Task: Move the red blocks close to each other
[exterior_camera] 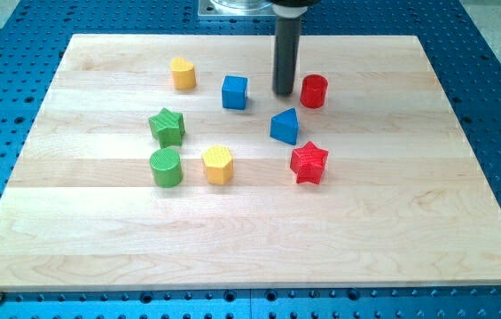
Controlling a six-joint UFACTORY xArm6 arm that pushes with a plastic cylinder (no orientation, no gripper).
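Note:
A red cylinder (314, 90) stands near the view's top, right of centre. A red star (309, 163) lies below it, toward the view's middle. A blue triangular block (285, 126) sits between them, slightly left. My tip (284, 92) rests on the board just left of the red cylinder, a small gap apart, and above the blue triangular block.
A blue cube (234, 92) lies left of my tip. A yellow block (183, 73) is at the upper left. A green star (168, 127), a green cylinder (166, 167) and a yellow hexagonal block (218, 164) lie left of centre on the wooden board (410, 221).

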